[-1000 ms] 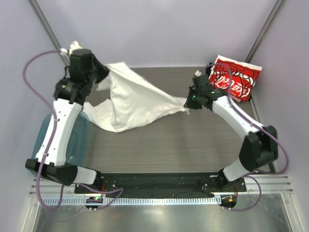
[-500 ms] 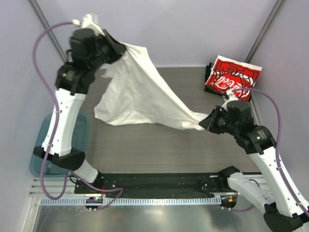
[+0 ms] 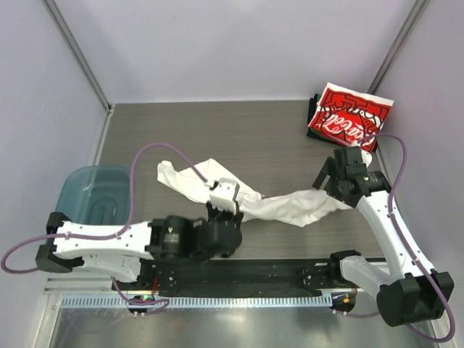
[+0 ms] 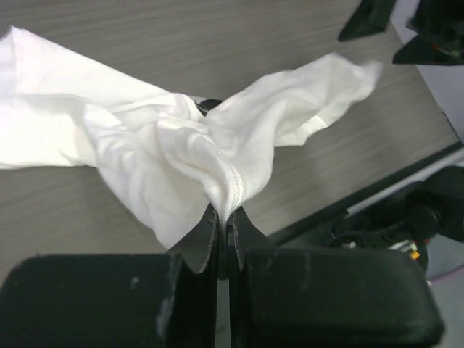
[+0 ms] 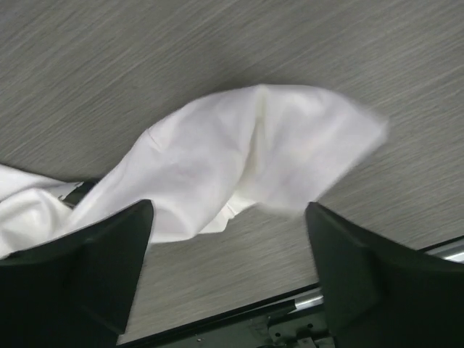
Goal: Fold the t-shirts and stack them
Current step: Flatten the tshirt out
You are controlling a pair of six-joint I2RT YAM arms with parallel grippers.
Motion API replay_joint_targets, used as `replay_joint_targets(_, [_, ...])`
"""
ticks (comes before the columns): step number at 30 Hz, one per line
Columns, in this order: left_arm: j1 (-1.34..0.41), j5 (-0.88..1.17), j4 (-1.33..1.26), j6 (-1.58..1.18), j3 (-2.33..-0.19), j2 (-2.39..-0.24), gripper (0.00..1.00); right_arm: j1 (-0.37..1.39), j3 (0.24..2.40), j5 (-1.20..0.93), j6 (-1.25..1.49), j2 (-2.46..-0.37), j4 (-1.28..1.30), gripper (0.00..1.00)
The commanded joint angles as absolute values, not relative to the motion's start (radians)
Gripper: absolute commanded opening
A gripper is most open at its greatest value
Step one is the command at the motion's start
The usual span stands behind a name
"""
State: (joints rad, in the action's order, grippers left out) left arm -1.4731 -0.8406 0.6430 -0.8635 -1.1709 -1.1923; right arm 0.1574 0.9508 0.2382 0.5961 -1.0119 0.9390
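One table (image 3: 275, 130) fills our view, a white tee (image 3: 290, 206) crumpled across its lower centre. We see the bin (image 3: 90, 192) at lower left and the folded red tee (image 3: 348, 119) at upper right. Left gripper (image 4: 223, 214) pinches the white tee's hem; right gripper (image 5: 228, 210) hangs spread over its other end, holding nothing.

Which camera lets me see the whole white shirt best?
The top camera: the white shirt shows almost end to end, strung across the table. The left wrist camera sees a bunch pinched in the left claw and much of the shirt to both sides, but not all of it. The right wrist camera sees one end below the open right claw.
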Motion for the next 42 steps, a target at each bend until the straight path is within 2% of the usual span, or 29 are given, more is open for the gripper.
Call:
replay_joint_targets(1, [-1.653,-1.224,0.696,-1.148,-1.108,-1.221,0.0,0.1,0.946,0.184,0.566,-1.023,0.857,0.99])
replay_joint_targets(2, [-1.687,-1.186,0.74,-1.301,-1.111,-1.268,0.02,0.101,0.957,0.175,0.56,-1.034,0.867,1.0])
replay_joint_targets(4, [-1.693,-1.099,0.816,-1.362,-1.141,-1.397,0.18,0.101,0.988,0.112,0.552,-1.023,0.874,1.0])
replay_joint_targets(5, [-1.698,-1.06,0.813,-1.33,-1.185,-1.434,0.47,0.101,0.994,0.082,0.552,-0.991,0.879,1.0])
replay_joint_targets(7, [-1.719,-1.057,0.895,-1.292,-1.253,-1.514,0.8,0.103,0.999,-0.016,0.56,-0.959,0.888,1.0])
replay_joint_targets(8, [-1.73,-1.081,0.954,-1.322,-1.314,-1.525,1.0,0.107,0.996,-0.047,0.572,-0.941,0.893,1.0])
replay_joint_targets(10, [-1.721,-1.104,1.073,-1.367,-1.342,-1.523,1.0,0.123,0.977,-0.119,0.584,-0.904,0.911,1.0])
replay_joint_targets(14, [-1.603,-1.011,1.006,-1.192,-1.293,-1.352,1.0,0.215,0.922,-0.16,0.647,-0.851,0.905,1.0])
replay_joint_targets(19, [-1.214,-0.806,0.872,-1.037,-1.079,-1.09,1.0,0.481,0.855,-0.08,0.759,-0.902,0.83,1.0])
replay_joint_targets(20, [-1.075,-0.716,0.842,-0.979,-1.043,-1.056,0.97,0.515,0.847,-0.054,0.768,-0.946,0.796,1.0])
replay_joint_targets(22, [-0.938,-0.613,0.758,-0.911,-0.981,-0.98,0.95,0.592,0.83,-0.031,0.797,-0.995,0.743,1.0])
replay_joint_targets(23, [-0.805,-0.516,0.732,-0.855,-0.967,-0.971,0.95,0.606,0.824,-0.029,0.801,-1.041,0.72,1.0])
replay_joint_targets(27, [-0.513,-0.26,0.663,-0.775,-0.963,-1.052,0.94,0.652,0.821,-0.032,0.801,-1.173,0.632,0.97])
replay_joint_targets(29, [-0.393,-0.165,0.632,-0.753,-0.977,-1.159,0.93,0.66,0.831,-0.02,0.786,-1.216,0.62,0.94])
replay_joint_targets(32, [-0.301,-0.071,0.588,-0.733,-1.006,-1.316,0.92,0.66,0.831,0.035,0.75,-1.276,0.617,0.88])
replay_joint_targets(33, [-0.285,-0.06,0.577,-0.724,-1.032,-1.353,0.91,0.658,0.825,0.049,0.744,-1.301,0.615,0.77])
replay_joint_targets(36, [-0.242,-0.067,0.565,-0.718,-1.099,-1.509,0.9,0.654,0.81,0.092,0.726,-1.333,0.614,0.59])
replay_joint_targets(39, [-0.201,-0.086,0.587,-0.718,-1.169,-1.655,0.89,0.64,0.796,0.098,0.709,-1.367,0.603,0.59])
replay_joint_targets(42, [-0.164,-0.084,0.569,-0.722,-1.222,-1.689,0.86,0.623,0.792,0.103,0.681,-1.371,0.598,0.59])
